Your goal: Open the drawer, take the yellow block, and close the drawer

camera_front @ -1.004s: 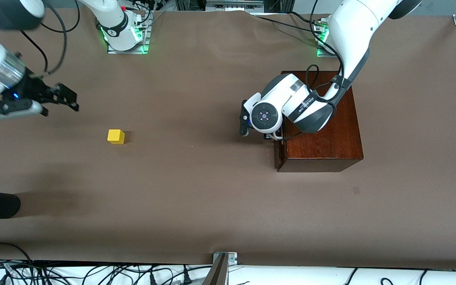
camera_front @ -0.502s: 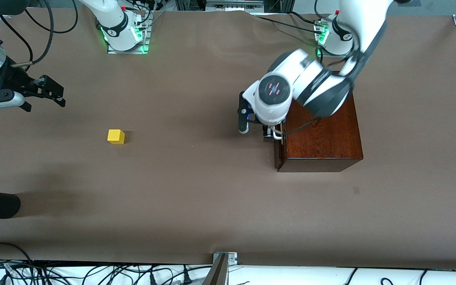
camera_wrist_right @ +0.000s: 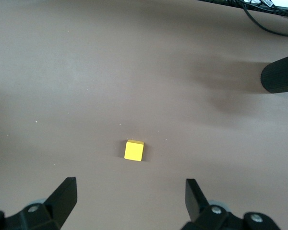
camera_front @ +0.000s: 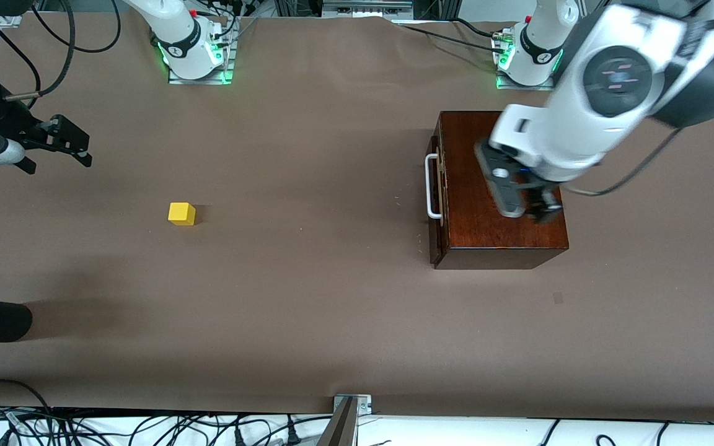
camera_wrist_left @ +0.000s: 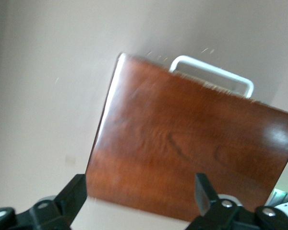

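at the left edge of the front view the right gripper [camera_front: 59, 145] hung over bare table [camera_front: 307, 310], jaws apart and empty. lower in the frame, left of centre, the yellow block [camera_front: 181, 214] sat on the mat. right of centre the drawer [camera_front: 436, 189] looked shut, white handle [camera_front: 431, 186] free. above the wooden box [camera_front: 499, 192] the left gripper [camera_front: 527, 201] hovered, jaws apart. with everything apparently done, the likeliest risk was a careless arm swing knocking the block or box.

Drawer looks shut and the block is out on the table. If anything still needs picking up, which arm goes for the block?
Right. Its open end effector hangs at the block's end of the table, block centred in its wrist view. The left end effector, also open, is over the box.
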{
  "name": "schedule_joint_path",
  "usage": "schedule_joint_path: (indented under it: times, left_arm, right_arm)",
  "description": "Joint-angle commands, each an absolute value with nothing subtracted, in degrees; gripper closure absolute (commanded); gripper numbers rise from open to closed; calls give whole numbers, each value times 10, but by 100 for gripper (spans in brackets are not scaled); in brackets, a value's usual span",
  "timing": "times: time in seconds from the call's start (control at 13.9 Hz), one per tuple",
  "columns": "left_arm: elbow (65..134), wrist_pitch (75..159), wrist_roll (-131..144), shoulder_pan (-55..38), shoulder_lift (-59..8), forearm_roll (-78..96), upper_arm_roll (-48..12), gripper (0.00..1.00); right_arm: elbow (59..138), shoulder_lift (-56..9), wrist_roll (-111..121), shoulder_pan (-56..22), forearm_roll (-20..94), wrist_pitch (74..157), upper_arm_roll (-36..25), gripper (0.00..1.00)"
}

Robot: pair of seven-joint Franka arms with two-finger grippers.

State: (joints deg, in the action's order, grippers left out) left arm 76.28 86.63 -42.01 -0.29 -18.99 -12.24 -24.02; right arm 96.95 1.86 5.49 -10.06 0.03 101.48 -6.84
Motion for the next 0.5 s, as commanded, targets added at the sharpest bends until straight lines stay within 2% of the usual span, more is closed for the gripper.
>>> schedule_joint_path:
  times: [0.0, 0.14, 0.22, 0.43]
  left_arm:
    - [793, 854, -309, -15, -134, -84, -164, 0]
    - [860, 889, -206, -53, -66, -18, -65, 0]
    - [872, 880, -187, -53, -23, -9, -36, 0]
    - [872, 916, -172, -30, -44, 41, 24, 0]
  right_arm:
    - [943, 12, 63, -98, -6, 998, -62, 0]
    - [943, 13, 62, -99, -8, 979, -61, 0]
    - [943, 15, 62, -100, -16, 972, -61, 0]
    - [943, 15, 58, -101, -27, 953, -62, 0]
